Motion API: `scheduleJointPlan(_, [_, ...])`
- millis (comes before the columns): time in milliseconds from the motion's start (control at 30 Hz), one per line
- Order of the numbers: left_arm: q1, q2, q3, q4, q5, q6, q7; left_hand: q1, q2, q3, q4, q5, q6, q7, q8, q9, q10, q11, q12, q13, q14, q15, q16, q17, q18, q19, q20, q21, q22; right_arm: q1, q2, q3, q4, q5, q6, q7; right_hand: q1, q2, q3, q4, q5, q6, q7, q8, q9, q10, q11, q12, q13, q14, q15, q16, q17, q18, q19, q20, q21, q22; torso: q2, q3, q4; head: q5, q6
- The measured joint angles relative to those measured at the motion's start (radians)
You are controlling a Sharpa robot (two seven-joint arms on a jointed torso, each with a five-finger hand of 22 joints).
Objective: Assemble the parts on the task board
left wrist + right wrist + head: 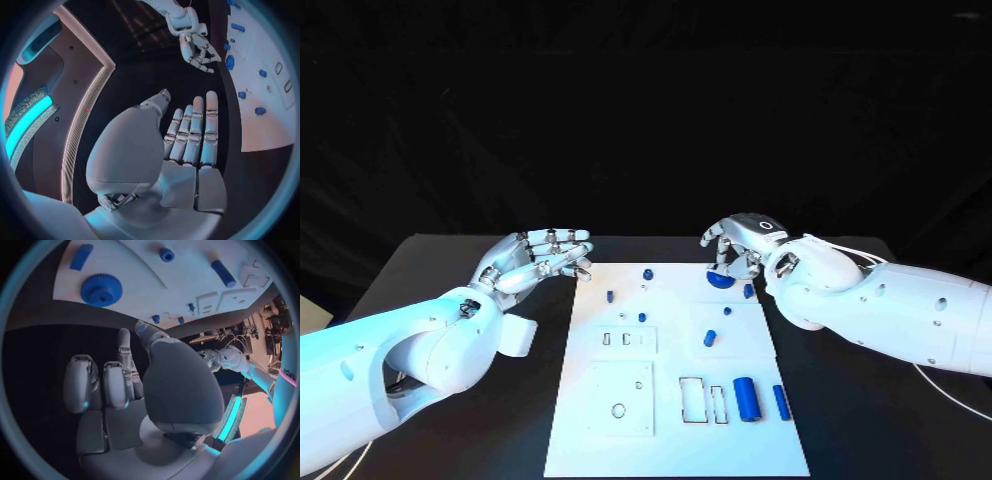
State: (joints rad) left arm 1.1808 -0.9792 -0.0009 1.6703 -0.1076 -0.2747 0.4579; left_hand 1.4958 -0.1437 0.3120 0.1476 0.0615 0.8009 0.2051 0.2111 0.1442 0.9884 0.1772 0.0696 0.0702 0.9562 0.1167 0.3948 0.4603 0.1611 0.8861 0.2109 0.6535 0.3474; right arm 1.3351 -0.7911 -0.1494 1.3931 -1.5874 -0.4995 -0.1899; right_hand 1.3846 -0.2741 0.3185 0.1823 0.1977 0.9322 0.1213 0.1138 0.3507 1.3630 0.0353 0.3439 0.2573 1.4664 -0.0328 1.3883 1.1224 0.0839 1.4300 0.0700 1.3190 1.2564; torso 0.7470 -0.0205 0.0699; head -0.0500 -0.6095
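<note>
Nearest the camera, at the near end of the white board (589, 440), two blue cylinders (746, 398) lie loose beside an unfilled rectangular slot (692, 398), one thick and one thinner. Beyond the slot, more small blue pieces sit scattered over the board's middle and far end; whether any of them is seated I cannot tell. A blue gear (101, 289) lies flat near the board's far right corner, with a short blue bar (81, 257) just beside it. Several cut-outs on the board's left half stand unfilled, so I judge the assembly barely begun, with most pieces yet to be placed.

Over the gear hangs the right hand (740, 245), its fingers (81, 382) curled downward, apart and holding nothing; it looks ready to reach for that gear. Just off the board's far left corner, above the black tabletop (473, 250), the left hand (538, 257) hovers palm angled down, fingers (190, 132) straight, side by side and holding nothing.
</note>
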Motion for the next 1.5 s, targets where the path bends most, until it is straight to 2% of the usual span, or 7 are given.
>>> scheduleJointPlan(33, [0.0, 0.0, 0.0, -0.001, 0.0, 0.0, 0.0, 0.0, 0.0, 0.0, 0.0, 0.0, 0.0, 0.0, 0.0, 0.0, 0.0, 0.0, 0.0, 0.0, 0.0, 0.0, 0.0, 0.0, 0.0, 0.0, 0.0, 0.0, 0.0, 0.002, -0.008, 0.0, -0.002, 0.019, -0.001, 0.004, 0.004, 0.0, -0.036, 0.006, 0.005, 0.0, 0.0, 0.002, 0.004, 0.0, -0.004, 0.109, 0.118, 0.0, -0.004, 0.014, 0.028, -0.003, 0.004, -0.005, 0.015, 0.019, 0.0, 0.0007, -0.001, 0.0, 0.0])
scheduleJointPlan(67, [0.0, 0.0, 0.0, -0.001, 0.0, 0.0, 0.0, 0.0, 0.0, 0.0, 0.0, 0.0, 0.0, 0.0, 0.0, 0.0, 0.0, 0.0, 0.0, 0.0, 0.0, 0.0, 0.0, 0.0, 0.0, 0.0, 0.0, 0.0, 0.0, 0.004, -0.015, 0.0, -0.007, 0.044, 0.0, 0.01, 0.036, 0.025, -0.108, 0.031, 0.011, -0.015, 0.004, 0.018, 0.015, -0.033, 0.005, 0.345, 0.417, 0.001, 0.003, 0.049, 0.096, -0.018, 0.016, -0.001, 0.04, 0.041, -0.001, 0.0013, -0.0019, -0.001, 0.0])
scheduleJointPlan(133, [0.0, 0.001, 0.0, -0.002, 0.0, 0.0, 0.0, 0.0, 0.0, 0.0, 0.0, 0.0, 0.0, 0.0, 0.0, 0.0, 0.0, 0.0, 0.0, 0.0, 0.0, 0.0, 0.0, 0.0, 0.0, 0.0, 0.0, 0.0, 0.0, 0.005, -0.021, 0.001, -0.022, 0.083, 0.005, 0.018, 0.071, 0.05, -0.174, 0.08, 0.015, -0.037, 0.019, 0.042, 0.026, -0.037, 0.02, 0.704, 0.798, -0.002, 0.014, 0.084, 0.164, -0.018, 0.03, 0.013, 0.067, 0.05, -0.001, 0.0034, -0.0039, -0.002, 0.001])
scheduleJointPlan(233, [0.0, 0.002, 0.0, -0.005, 0.0, 0.0, 0.001, 0.0, 0.0, 0.0, 0.0, 0.0, 0.0, 0.0, 0.0, 0.0, 0.0, 0.0, 0.0, 0.0, 0.0, 0.0, 0.0, 0.002, 0.0, -0.004, -0.004, 0.0, 0.001, 0.006, -0.025, 0.001, -0.05, 0.141, 0.029, 0.026, 0.084, 0.06, -0.223, 0.104, 0.023, -0.07, 0.035, 0.068, 0.035, 0.046, 0.034, 1.014, 1.024, 0.0, 0.023, 0.13, 0.185, -0.031, 0.036, 0.02, 0.112, 0.052, -0.001, 0.0055, -0.0054, 0.0, 0.001])
scheduleJointPlan(400, [0.0, 0.004, 0.0, -0.009, 0.001, 0.001, 0.001, 0.0, 0.0, 0.0, 0.0, 0.0, 0.0, 0.0, 0.0, 0.0, 0.0, 0.0, 0.0, 0.0, -0.003, 0.002, 0.0, 0.002, 0.0, -0.004, -0.004, 0.004, 0.001, 0.002, -0.017, 0.001, -0.094, 0.214, 0.092, 0.027, 0.071, 0.074, -0.269, 0.108, 0.011, -0.104, 0.047, 0.106, 0.046, 0.101, 0.047, 1.162, 1.051, 0.0, 0.036, 0.162, 0.186, -0.047, 0.036, 0.031, 0.17, 0.052, -0.002, 0.0056, -0.0048, 0.002, -0.002])
scheduleJointPlan(733, [0.0, 0.008, 0.0, -0.012, 0.001, 0.001, 0.001, 0.0, 0.0, 0.0, 0.0, 0.0, 0.0, 0.0, 0.0, 0.0, 0.0, 0.0, 0.0, 0.0, -0.004, 0.003, 0.004, 0.003, 0.0, -0.007, 0.0, 0.005, 0.002, -0.01, 0.023, 0.001, -0.151, 0.274, 0.171, 0.017, 0.066, 0.079, -0.278, 0.108, 0.011, -0.121, 0.053, 0.115, 0.047, 0.104, 0.047, 1.203, 1.051, 0.0, 0.044, 0.17, 0.186, -0.062, 0.036, 0.038, 0.206, 0.052, -0.001, 0.0037, -0.0042, 0.005, -0.004])
scheduleJointPlan(1500, [0.0, 0.009, 0.0, -0.017, 0.001, -0.003, 0.001, 0.0, 0.0, 0.0, 0.0, 0.0, 0.0, 0.0, 0.0, 0.0, 0.0, 0.0, 0.0, 0.0, -0.004, 0.003, 0.004, 0.004, 0.0, -0.007, 0.0, 0.004, 0.004, -0.027, 0.058, 0.001, -0.166, 0.27, 0.198, -0.006, 0.087, 0.119, -0.229, 0.105, 0.038, -0.068, 0.034, 0.145, 0.046, 0.104, 0.047, 1.223, 1.051, 0.0, 0.044, 0.178, 0.185, -0.062, 0.036, 0.045, 0.244, 0.051, -0.002, 0.0037, -0.0055, 0.005, -0.01])
